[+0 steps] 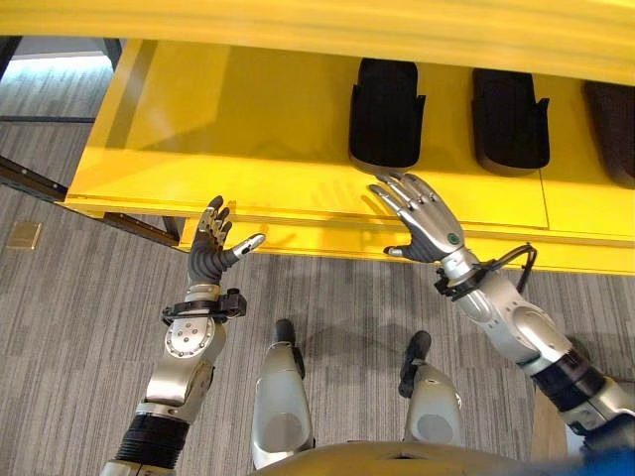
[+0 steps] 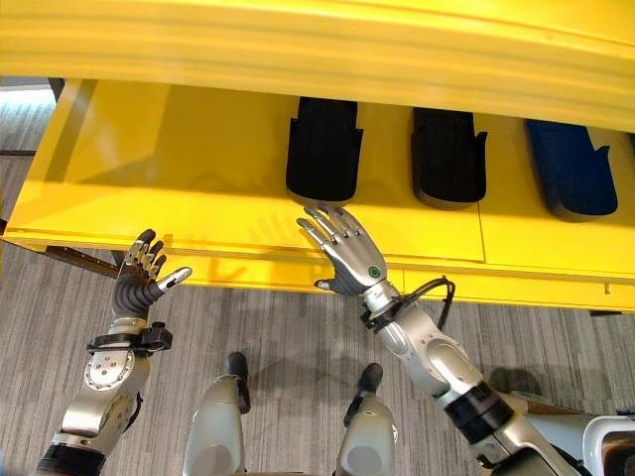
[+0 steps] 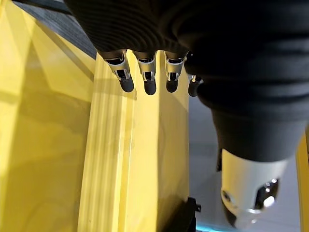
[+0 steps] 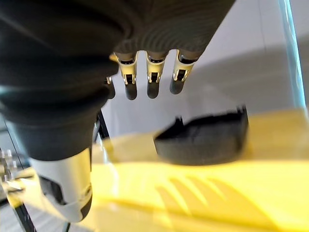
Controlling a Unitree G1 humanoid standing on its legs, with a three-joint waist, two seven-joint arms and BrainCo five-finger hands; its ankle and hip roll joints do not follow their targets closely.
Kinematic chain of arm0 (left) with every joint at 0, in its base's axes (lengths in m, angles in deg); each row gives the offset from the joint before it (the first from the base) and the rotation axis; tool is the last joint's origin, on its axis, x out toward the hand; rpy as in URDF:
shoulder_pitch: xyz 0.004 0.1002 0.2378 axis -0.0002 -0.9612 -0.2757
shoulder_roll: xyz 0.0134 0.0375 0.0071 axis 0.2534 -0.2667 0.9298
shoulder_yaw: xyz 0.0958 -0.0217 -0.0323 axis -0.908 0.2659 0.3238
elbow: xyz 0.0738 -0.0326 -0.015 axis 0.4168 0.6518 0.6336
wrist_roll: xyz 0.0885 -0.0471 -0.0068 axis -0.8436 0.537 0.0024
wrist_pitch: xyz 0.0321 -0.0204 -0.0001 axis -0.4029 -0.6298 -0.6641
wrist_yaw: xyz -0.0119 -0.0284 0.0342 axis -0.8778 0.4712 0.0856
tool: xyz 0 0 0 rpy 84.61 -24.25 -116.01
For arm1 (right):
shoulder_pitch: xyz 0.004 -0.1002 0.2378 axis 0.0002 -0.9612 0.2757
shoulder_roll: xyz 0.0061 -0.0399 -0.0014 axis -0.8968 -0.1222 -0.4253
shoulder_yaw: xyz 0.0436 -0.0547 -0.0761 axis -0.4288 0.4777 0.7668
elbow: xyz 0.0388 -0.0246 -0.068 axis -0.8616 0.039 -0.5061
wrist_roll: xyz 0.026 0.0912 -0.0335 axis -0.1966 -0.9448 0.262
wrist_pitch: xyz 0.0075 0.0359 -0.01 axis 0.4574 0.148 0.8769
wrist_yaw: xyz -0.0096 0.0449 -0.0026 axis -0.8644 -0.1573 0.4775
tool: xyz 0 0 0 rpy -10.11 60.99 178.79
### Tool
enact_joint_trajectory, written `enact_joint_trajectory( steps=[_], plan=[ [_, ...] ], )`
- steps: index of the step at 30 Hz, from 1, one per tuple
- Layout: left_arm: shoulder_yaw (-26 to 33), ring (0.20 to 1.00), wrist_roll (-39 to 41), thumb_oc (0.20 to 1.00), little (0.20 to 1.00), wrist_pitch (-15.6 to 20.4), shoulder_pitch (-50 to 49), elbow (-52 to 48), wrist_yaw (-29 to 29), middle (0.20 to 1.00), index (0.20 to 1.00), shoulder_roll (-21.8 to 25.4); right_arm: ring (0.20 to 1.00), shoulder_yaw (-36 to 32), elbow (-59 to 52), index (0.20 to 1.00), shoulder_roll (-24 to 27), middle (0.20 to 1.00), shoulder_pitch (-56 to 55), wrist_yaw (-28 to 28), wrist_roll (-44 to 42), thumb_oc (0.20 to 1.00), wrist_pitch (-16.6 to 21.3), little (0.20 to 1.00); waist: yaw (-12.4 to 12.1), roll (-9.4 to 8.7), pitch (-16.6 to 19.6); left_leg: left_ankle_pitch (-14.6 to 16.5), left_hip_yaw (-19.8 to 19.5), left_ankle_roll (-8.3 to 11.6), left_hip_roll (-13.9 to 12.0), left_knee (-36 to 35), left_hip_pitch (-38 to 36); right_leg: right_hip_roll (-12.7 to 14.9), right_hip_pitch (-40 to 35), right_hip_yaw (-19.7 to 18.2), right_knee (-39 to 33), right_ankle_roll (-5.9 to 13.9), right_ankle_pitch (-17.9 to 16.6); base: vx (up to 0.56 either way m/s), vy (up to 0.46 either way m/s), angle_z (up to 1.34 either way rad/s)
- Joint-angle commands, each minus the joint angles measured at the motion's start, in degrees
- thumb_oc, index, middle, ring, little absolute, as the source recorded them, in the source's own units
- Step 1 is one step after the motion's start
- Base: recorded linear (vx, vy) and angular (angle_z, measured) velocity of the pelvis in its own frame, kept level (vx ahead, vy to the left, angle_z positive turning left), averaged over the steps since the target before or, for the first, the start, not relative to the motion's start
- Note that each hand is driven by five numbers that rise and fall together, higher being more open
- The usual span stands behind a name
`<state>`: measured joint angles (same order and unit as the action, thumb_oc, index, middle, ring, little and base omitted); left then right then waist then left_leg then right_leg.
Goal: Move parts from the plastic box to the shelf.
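Fingers spread and empty, the right robot hand (image 1: 429, 226) hovers just short of the nearest black part (image 1: 385, 114), which lies lengthwise straight ahead on the shelf (image 1: 198, 149); the left robot hand (image 1: 210, 243) is open, farther off

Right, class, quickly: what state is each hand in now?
Left hand: open, holding nothing.
Right hand: open, empty, over the shelf edge.

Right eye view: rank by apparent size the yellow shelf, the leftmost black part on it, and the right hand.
1. Yellow shelf
2. Leftmost black part
3. Right hand, though it sits nearer the camera, so true size is unsure.
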<state>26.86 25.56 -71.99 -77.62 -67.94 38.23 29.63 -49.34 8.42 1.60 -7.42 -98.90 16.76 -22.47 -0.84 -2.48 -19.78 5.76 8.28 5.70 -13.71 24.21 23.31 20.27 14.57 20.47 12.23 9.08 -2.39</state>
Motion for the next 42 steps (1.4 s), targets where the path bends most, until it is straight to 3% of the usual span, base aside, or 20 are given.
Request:
enact_joint_trajectory(
  steps=[1,17,42],
  plan=[
    [0.83,1.000,-2.20,1.000,1.000,3.95,0.67,-1.76,1.56,1.000,1.000,1.78,1.000,0.31,-2.34,1.000,-1.86,1.000,3.19,-1.05,1.28,1.000,-0.44,1.000,-0.34,-1.27,0.10,0.01,-0.48,0.33,-1.78,-0.39,-0.48,3.78,-2.95,-3.71,-0.80,3.47,-3.86,0.00,0.000,0.00],
    [0.57,1.000,-1.60,1.000,1.000,4.51,1.19,-1.64,2.11,1.000,1.000,1.66,1.000,4.18,8.54,1.000,-6.34,1.000,7.30,-2.24,0.99,1.000,-3.37,1.000,-1.37,-0.36,-1.09,0.54,-0.61,0.03,-1.31,0.52,0.62,4.32,-2.57,-3.73,-0.13,3.26,-4.10,0.00,0.000,0.00],
    [0.46,1.000,-0.49,1.000,1.000,5.33,1.75,-1.86,3.13,1.000,1.000,1.74,1.000,4.37,15.63,1.000,-9.59,1.000,12.60,-4.43,-1.55,1.000,-6.27,1.000,-2.73,1.40,-3.62,1.24,-1.46,-0.43,-0.67,2.62,3.05,5.06,-0.15,-4.00,3.09,2.71,-2.89,0.00,0.001,0.01]
  ],
)
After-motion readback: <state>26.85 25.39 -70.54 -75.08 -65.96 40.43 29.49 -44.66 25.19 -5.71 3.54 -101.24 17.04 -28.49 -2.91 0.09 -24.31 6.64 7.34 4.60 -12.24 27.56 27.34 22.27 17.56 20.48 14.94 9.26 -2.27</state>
